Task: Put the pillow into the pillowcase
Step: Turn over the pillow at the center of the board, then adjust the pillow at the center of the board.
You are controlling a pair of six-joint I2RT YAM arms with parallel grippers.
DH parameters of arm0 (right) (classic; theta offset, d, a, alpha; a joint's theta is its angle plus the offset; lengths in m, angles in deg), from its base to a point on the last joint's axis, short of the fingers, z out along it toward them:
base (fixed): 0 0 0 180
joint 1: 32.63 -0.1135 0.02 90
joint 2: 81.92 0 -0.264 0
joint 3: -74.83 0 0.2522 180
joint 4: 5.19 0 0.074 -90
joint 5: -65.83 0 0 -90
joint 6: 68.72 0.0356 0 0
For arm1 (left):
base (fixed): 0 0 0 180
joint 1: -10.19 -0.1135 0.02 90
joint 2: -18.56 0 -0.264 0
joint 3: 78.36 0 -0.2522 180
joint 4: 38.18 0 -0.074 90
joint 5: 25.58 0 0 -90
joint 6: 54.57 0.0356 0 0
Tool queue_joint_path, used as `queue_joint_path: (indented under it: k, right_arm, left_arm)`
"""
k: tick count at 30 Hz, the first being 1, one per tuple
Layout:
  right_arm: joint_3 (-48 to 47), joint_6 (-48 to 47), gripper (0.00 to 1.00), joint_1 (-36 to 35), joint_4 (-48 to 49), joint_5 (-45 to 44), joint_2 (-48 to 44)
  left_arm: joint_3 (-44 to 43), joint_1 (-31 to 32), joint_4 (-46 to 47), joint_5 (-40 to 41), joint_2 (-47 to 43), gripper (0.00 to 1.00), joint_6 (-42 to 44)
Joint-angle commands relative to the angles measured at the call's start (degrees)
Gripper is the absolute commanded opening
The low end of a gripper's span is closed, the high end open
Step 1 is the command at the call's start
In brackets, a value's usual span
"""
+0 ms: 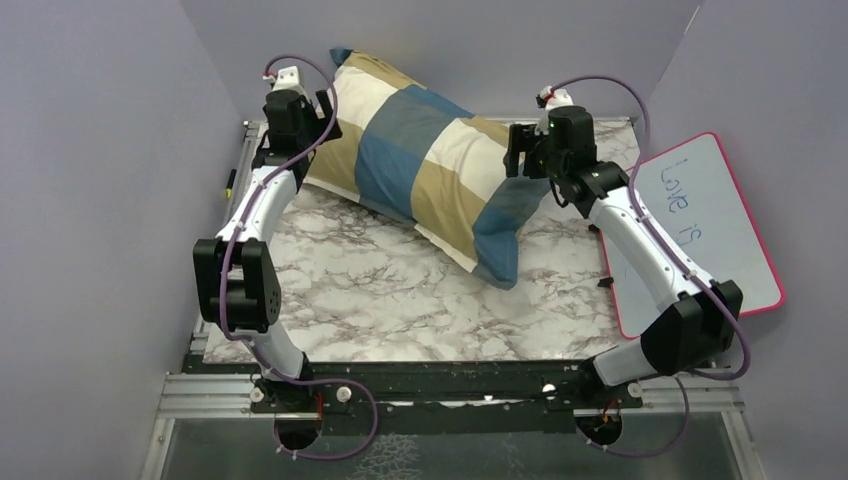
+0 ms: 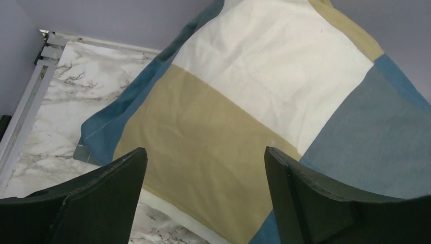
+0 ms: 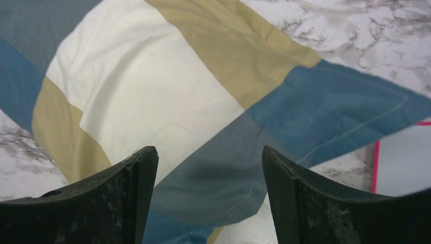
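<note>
The left end effector (image 2: 204, 152) stands wide apart with nothing between its fingers, just above a tan block near the far end of the pillowcase (image 1: 430, 165). The right end effector (image 3: 208, 150) is likewise spread wide and holds nothing, over the blue and cream blocks near the near end. The pillowcase lies plump and filled out, slanting across the marbled bench (image 1: 400, 300) from far left to near right. The pillow itself is hidden under that fabric. A pink-rimmed whiteboard (image 1: 715, 225) sits at the bench's right edge.
</note>
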Motion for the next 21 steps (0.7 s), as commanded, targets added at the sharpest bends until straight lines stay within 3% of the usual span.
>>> queue_joint_path:
  k: [1, 4, 8, 11, 14, 18, 19, 20, 21]
  right_arm:
    - [-3.2, 4.9, 0.79, -0.2, -4.9, -7.1, 0.6]
    - [3.9, 14.0, 0.79, -0.2, -2.3, -1.0, -3.1]
    - [18.7, 20.6, 0.79, -0.2, 6.2, 5.7, -9.2]
    - [23.0, 21.2, 0.82, -0.1, 7.5, 4.1, -9.0]
    - [25.4, 24.0, 0.82, -0.1, 6.5, 10.0, -7.3]
    - [34.3, 27.1, 0.82, -0.1, 16.8, 14.6, -8.3]
    - [34.6, 27.0, 0.80, -0.1, 18.3, 14.9, -7.9]
    - [34.1, 26.3, 0.76, 0.0, 18.7, 15.4, -7.3]
    - [33.2, 24.7, 0.68, 0.0, 18.4, 15.7, -7.1]
  left_arm:
    - [4.3, -2.4, 0.5, -2.6, -6.1, 0.81, -0.3]
    - [8.0, -5.5, 2.5, -9.2, -5.8, 0.81, -4.9]
    - [12.7, -7.6, 10.4, -16.2, -3.0, 0.98, -8.5]
    - [11.7, -8.4, 9.7, -18.3, 1.2, 0.98, -8.7]
    - [11.3, -8.4, 11.1, -19.3, 6.1, 0.98, -9.2]
    - [11.0, -8.2, 17.1, -24.0, 13.1, 0.98, -14.8]
    - [10.7, -8.0, 19.2, -26.1, 15.1, 0.91, -16.7]
    - [10.3, -8.0, 21.2, -29.4, 16.6, 0.70, -18.6]
    - [9.9, -8.0, 22.7, -32.0, 17.4, 0.18, -20.8]
